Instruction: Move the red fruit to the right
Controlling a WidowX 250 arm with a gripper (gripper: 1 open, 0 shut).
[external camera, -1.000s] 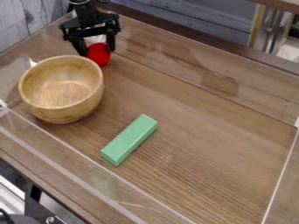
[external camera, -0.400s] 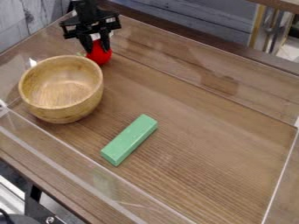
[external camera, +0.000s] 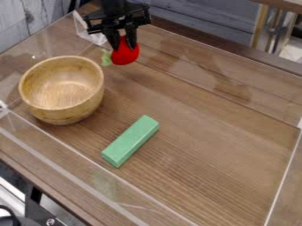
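Fingers of your black gripper pinch the small glossy red fruit, clear of the table for carrying rightward.

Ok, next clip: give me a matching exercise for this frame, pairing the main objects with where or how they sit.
Things:
1. round wooden bowl
2. flat green rectangular block
3. small glossy red fruit
4. black gripper

States:
A. clamped between the fingers, off the table
B. lying near the table's middle
C. closed on something, at the far edge
D. standing empty on the left

Pairs: 1-D, 2-B, 3-A, 4-C
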